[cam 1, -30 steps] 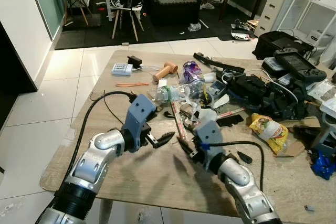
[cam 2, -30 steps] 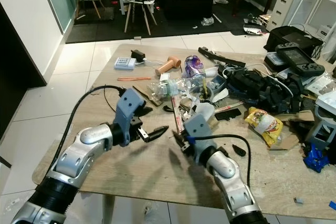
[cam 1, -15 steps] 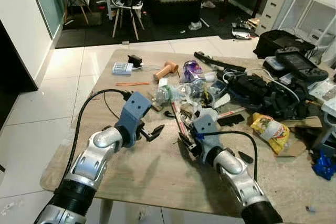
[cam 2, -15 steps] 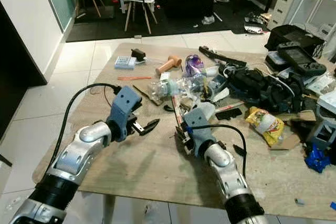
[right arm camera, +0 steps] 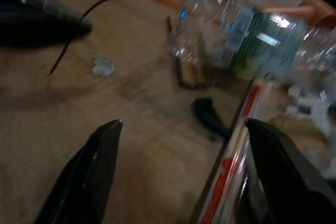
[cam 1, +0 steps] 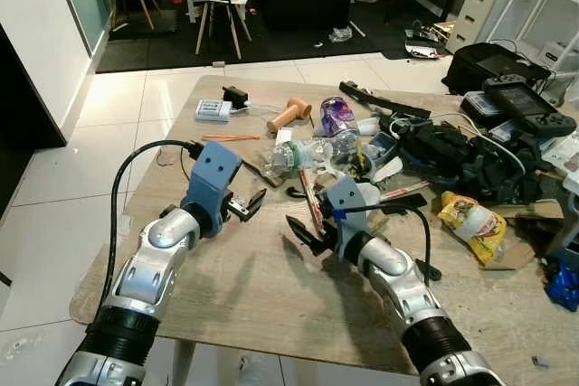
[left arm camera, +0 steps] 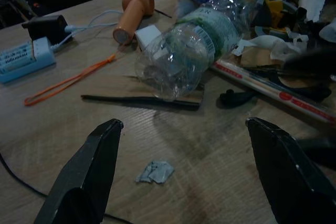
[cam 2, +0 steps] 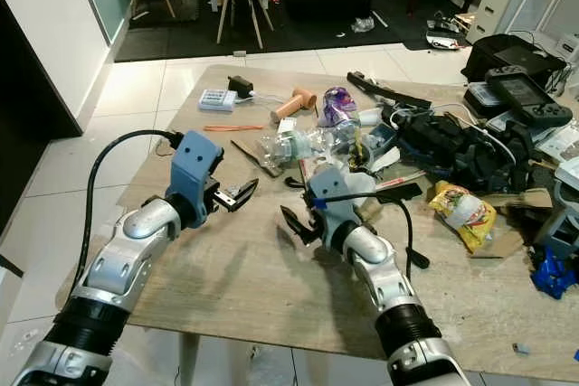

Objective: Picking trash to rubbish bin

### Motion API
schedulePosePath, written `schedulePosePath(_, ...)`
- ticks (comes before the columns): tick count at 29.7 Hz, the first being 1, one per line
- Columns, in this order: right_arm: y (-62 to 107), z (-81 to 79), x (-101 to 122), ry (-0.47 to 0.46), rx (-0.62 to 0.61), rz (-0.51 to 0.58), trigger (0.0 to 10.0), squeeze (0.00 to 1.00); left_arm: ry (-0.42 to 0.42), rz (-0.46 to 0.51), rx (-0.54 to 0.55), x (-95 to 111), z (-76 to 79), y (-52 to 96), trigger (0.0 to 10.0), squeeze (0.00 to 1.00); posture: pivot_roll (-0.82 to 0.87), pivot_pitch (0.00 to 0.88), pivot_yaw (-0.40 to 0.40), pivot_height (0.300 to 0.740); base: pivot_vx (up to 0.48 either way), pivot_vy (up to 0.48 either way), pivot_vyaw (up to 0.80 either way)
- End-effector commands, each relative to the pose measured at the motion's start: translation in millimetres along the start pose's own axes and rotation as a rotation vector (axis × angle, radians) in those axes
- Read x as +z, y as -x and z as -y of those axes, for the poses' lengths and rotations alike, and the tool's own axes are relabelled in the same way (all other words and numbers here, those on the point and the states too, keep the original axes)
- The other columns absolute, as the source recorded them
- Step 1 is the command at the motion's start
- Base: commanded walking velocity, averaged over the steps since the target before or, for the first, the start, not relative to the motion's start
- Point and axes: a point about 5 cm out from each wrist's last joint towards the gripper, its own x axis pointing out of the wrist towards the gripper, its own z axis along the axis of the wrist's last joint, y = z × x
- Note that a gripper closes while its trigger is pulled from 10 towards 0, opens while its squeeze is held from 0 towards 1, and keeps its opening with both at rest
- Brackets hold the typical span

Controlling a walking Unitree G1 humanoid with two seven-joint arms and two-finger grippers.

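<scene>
Trash is spread over the far half of the wooden bench (cam 1: pixel 271 287): a crushed clear plastic bottle (left arm camera: pixel 194 51) lies on its side near the middle, a small crumpled foil scrap (left arm camera: pixel 155 171) lies on the bare wood in front of it, and a yellow snack bag (cam 1: pixel 470 223) lies further to the right. No rubbish bin can be seen in these pictures.

The left gripper (cam 1: pixel 246 205) is held above the bench, just before the bottle, and its fingers (left arm camera: pixel 92 174) are spread wide with nothing between them. The right gripper (cam 1: pixel 303 234) is held low over the wood beside a red and white stick (right arm camera: pixel 231 166), and its fingers (right arm camera: pixel 94 174) are also spread and empty.

The step in hand is judged to be the reach toward one piece of trash, probably the bottle. To do it well, one target should be chosen first, because both arms are aimed at the same spot and could be knocked together. The bottle is thin and already dented, so it should be taken across its body, not at the round end, or it may slip out. The black strip (left arm camera: pixel 142 100) under the bottle and the orange cord (left arm camera: pixel 68 82) nearby should be left alone, so that nothing else is dragged along.
</scene>
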Motion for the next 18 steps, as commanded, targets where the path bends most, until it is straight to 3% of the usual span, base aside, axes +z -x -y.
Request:
schedulePosePath(1, 0.3, 2.1, -3.9, 0.013, -0.043, -0.019, 10.0, 1.00, 0.009, 0.019, -0.015, -0.2, 4.9, 1.7, 10.0, 0.79, -0.08, 0.120, -0.004, 0.740, 0.000, 0.000, 0.00)
schedulePosePath(2, 0.3, 2.1, -3.9, 0.013, -0.043, -0.019, 10.0, 1.00, 0.009, 0.019, -0.015, -0.2, 4.9, 1.7, 10.0, 0.79, -0.08, 0.120, -0.004, 0.740, 0.000, 0.000, 0.00)
schedulePosePath(3, 0.4, 2.9, -4.9, 0.005, -0.062, -0.024, 10.0, 1.00, 0.011, 0.022, -0.021, -0.2, 6.0, 1.8, 10.0, 0.72, -0.08, 0.117, -0.004, 0.740, 0.000, 0.000, 0.00)
schedulePosePath(4, 0.5, 4.3, -6.3, -0.001, -0.089, -0.035, 10.0, 0.93, 0.007, 0.024, -0.033, -0.1, 7.5, 1.7, 10.0, 0.52, -0.08, 0.116, -0.003, 0.740, 0.000, 0.000, 0.00)
schedulePosePath(6, 0.6, 5.3, -7.2, -0.005, -0.107, -0.041, 10.0, 0.93, 0.004, 0.025, -0.042, 0.0, 8.6, 1.8, 10.0, 0.52, -0.08, 0.115, -0.002, 0.740, 0.000, 0.000, 0.00)
schedulePosePath(7, 1.4, 5.5, -11.7, -0.004, -0.135, -0.076, 10.0, 0.00, -0.002, 0.019, -0.074, -0.8, 12.1, 2.0, 10.0, 0.00, -0.08, 0.113, -0.002, 0.740, 0.000, 0.000, 0.00)
schedulePosePath(13, 3.6, 1.2, -29.0, -0.028, -0.130, -0.206, 10.0, 0.00, -0.005, 0.008, -0.128, -2.5, 17.4, 3.2, 10.0, 0.00, -0.08, 0.108, 0.001, 0.740, 0.000, 0.000, 0.00)
schedulePosePath(15, 6.9, -3.9, -42.6, -0.061, -0.116, -0.295, 10.0, 0.00, -0.008, 0.049, -0.247, 0.2, 28.3, 6.7, 10.0, 0.00, -0.08, 0.101, -0.002, 0.740, 0.000, 0.000, 0.00)
schedulePosePath(18, 7.8, -5.0, -46.7, -0.103, -0.126, -0.312, 10.0, 0.00, -0.009, 0.060, -0.304, 1.1, 33.0, 8.7, 10.0, 0.00, -0.08, 0.099, -0.004, 0.740, 0.000, 0.000, 0.00)
